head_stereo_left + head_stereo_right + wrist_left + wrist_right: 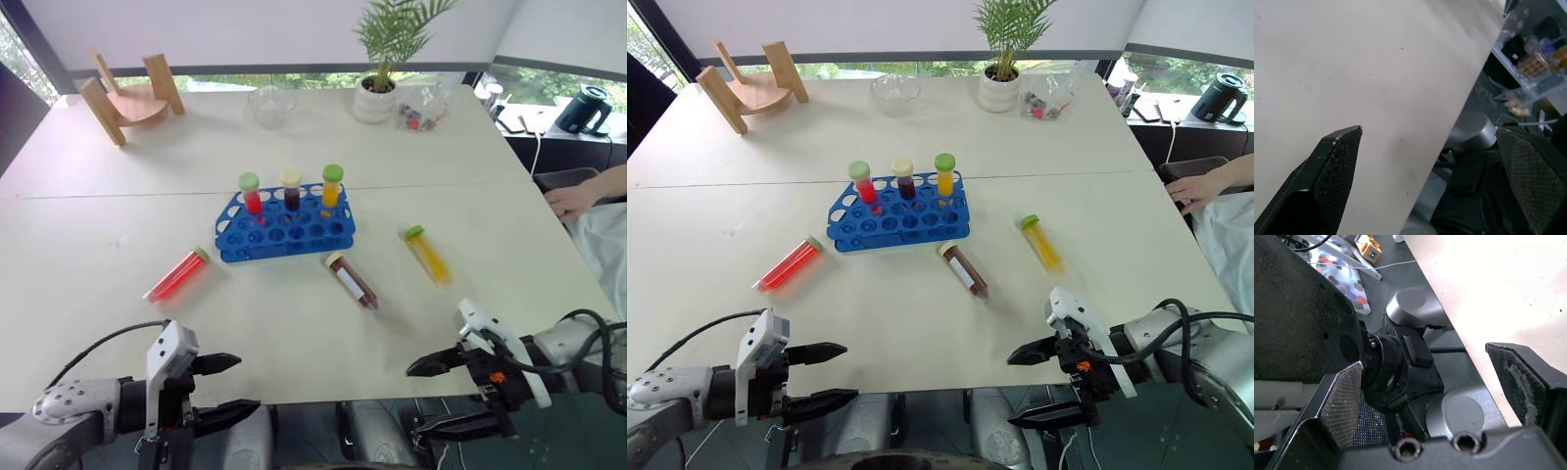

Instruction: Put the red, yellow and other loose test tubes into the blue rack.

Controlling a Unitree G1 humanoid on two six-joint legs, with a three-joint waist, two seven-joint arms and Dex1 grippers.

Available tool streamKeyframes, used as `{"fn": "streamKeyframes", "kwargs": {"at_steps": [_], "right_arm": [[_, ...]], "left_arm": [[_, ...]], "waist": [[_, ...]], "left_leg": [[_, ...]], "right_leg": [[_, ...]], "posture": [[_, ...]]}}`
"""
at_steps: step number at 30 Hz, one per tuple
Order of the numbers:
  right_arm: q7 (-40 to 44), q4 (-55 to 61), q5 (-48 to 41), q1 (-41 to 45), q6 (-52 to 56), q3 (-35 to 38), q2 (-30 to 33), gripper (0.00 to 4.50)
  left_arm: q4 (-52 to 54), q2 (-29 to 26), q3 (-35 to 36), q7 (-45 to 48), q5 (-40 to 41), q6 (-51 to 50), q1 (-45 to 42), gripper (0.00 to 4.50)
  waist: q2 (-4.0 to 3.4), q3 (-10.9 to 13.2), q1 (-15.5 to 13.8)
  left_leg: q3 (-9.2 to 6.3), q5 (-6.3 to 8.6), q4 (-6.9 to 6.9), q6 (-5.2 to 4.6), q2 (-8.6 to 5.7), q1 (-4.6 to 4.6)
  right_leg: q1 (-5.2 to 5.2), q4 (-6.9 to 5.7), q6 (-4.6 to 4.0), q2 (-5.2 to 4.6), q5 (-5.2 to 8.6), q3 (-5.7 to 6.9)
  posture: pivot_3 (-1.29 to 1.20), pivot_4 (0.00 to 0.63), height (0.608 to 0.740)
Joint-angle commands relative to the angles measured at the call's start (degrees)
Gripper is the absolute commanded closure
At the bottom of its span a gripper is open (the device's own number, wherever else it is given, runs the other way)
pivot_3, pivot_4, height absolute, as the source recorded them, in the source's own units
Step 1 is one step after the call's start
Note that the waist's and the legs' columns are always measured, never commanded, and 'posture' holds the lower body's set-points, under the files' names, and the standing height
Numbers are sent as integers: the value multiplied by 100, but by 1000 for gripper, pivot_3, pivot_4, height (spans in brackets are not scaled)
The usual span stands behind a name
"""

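Left eye view: the blue plastic rack [285, 225] stands mid-table on the white table [118, 245], with three capped tubes upright in its back row. Three loose tubes lie flat near it: a red-filled tube [177, 274] to its left, a dark brown tube [352, 280] just in front, and a yellow tube [428, 254] to its right. Both the left gripper [225, 389] and right gripper [431, 394] hover at the near table edge, fingers apart, empty.
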State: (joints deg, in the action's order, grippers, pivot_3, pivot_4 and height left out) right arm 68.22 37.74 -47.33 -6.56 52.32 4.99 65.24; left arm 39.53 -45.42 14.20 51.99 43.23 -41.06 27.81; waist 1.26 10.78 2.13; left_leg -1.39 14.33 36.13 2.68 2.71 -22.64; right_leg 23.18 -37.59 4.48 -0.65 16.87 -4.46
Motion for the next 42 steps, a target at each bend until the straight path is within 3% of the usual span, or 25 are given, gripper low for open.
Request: {"fn": "streamKeyframes", "kwargs": {"at_steps": [1,13,22,25,28,32,36,42], "right_arm": [[-56,193,-211,128,66,-16,-38,0],[-355,108,-475,647,327,-175,-151,0],[-923,189,-695,1197,737,-86,-219,0],[-965,-59,-1272,2188,1407,44,117,0],[-668,-934,-1293,3587,1806,-119,420,0],[-281,-2579,383,5323,915,-1155,481,0],[343,-3646,2567,6082,96,-2836,830,0],[459,-4998,3259,7115,1677,-3869,-280,0]], "left_arm": [[178,12,-11,-117,47,4,-1,36],[124,-1,-332,-498,-141,-50,-267,36],[-350,-193,71,-173,4,-3,-338,36],[-748,-494,306,-64,185,-186,-1016,36],[-931,-1026,411,397,243,-209,-1651,36],[-1357,-1494,440,776,568,-270,-3169,36],[-1224,-1874,71,1046,184,63,-4111,36],[-1125,-1539,-587,937,-254,443,-4598,36]], "waist": [[0,0,0],[1,-1,-6],[0,-1,24],[-8,5,12],[-14,12,17],[-8,14,12],[-8,13,27],[-36,25,104]], "left_leg": [[0,0,0,0,0,0],[0,0,3,0,0,1],[0,0,3,-1,1,4],[0,-1,6,-1,1,5],[3,-2,16,0,1,1],[13,-2,9,1,0,-9],[16,-1,4,-2,2,-60],[35,-2,2,-3,2,-122]], "right_leg": [[0,0,0,0,0,0],[-3,0,0,0,-1,-1],[-3,-1,-1,2,-2,-1],[-4,-2,-3,3,-4,0],[3,-5,-10,0,-9,0],[16,2,-10,-7,-9,1],[58,7,18,-5,-17,1],[159,-37,36,2,-27,-18]], "posture": [[0,150,740],[0,150,740],[0,150,740],[0,150,740],[0,150,740],[0,150,740],[0,150,740],[0,150,740]]}}
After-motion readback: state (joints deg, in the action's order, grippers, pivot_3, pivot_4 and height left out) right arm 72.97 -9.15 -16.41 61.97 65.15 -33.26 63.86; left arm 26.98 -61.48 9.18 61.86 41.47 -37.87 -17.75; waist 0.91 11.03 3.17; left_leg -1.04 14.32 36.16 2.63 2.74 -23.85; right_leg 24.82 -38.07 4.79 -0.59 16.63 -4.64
